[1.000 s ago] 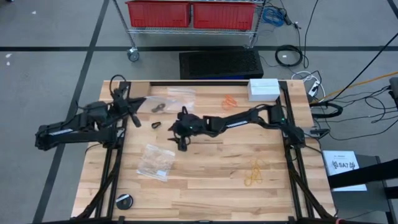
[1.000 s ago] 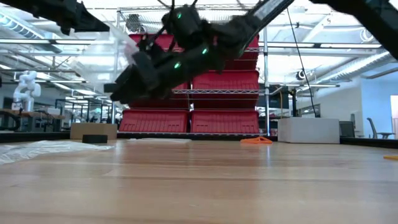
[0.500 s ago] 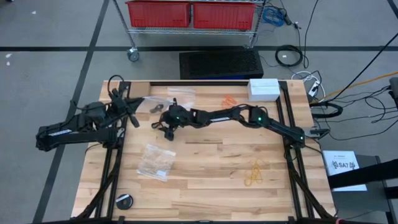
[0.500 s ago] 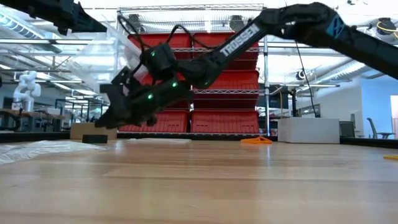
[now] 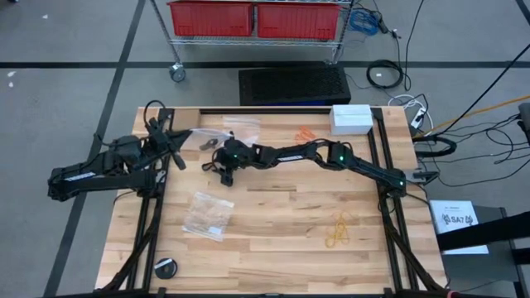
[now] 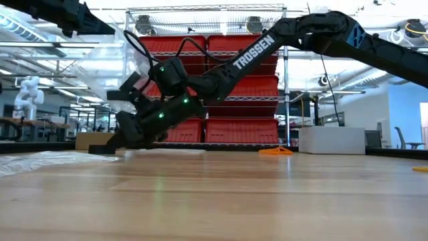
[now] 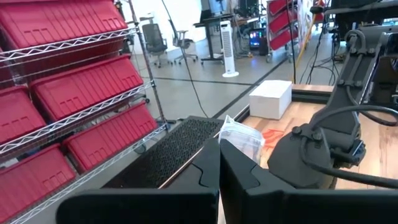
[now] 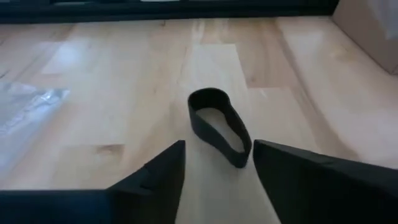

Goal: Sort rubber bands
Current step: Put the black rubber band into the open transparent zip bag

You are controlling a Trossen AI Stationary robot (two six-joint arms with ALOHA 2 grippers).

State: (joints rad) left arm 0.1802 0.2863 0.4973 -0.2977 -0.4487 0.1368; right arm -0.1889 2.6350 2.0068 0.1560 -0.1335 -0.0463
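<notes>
Black rubber band [image 8: 219, 127] lies flat on the table [image 8: 124, 93], far-left area, just ahead of the right gripper [image 8: 217, 163], fingers spread and apart from it. Judgement: lower straddling one strand, close squarely, lift gently. Left gripper [image 7: 219, 163] waits, pressed together.

— What carries the things?

— A wooden table [image 5: 273, 240] made of light planks, with dark rails along its two sides.

— What lies on it?

— A white box [image 5: 351, 117] at the far right corner, orange rubber bands [image 5: 305, 133] beside it, yellow rubber bands [image 5: 338, 229] near the right edge, a clear bag [image 5: 208, 214] on the left part, a black rubber band [image 8: 219, 125] in the far-left area, and a small round black thing [image 5: 166, 267] near the front left corner.
</notes>
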